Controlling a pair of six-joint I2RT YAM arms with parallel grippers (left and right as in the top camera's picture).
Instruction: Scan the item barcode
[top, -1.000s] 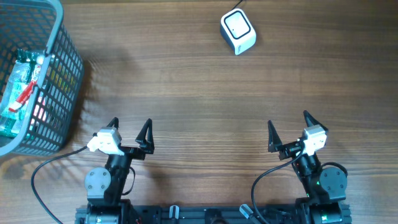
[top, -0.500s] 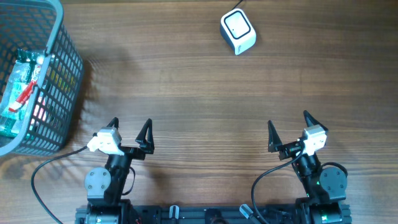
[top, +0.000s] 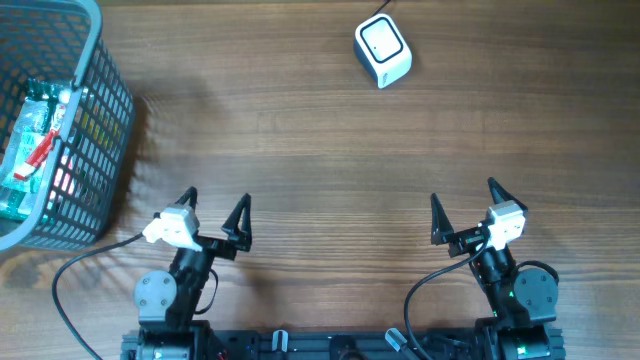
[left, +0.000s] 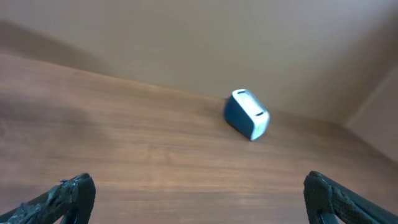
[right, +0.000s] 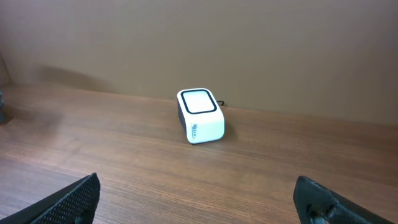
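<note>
- The item, a green packet (top: 28, 130) with a red patch, lay inside the basket (top: 108, 110), well apart from the scanner (top: 382, 50) on the left arm's side.
- It looked like a film-wrapped pouch, so I judged it light, soft and crinkly, likely slippery, and apt to buckle if pinched at a loose edge.
- The best hold seemed to be across its narrow width near the middle, from above through the basket's open top. That would leave the flat faces free to show the scanner, though the barcode's place could not be made out.
- The left gripper (top: 216, 196) stood with jaws spread wide and empty, nearer the robot's base than the scanner and toward the basket's side of it.
- The right gripper (top: 463, 191) also had wide, empty jaws, nearer the base than the scanner and slightly to its other side.
- Count: one scanner, one basket, two grippers.
- At least one packet showed. The basket's mesh hid whether more lay beside or beneath it.
</note>
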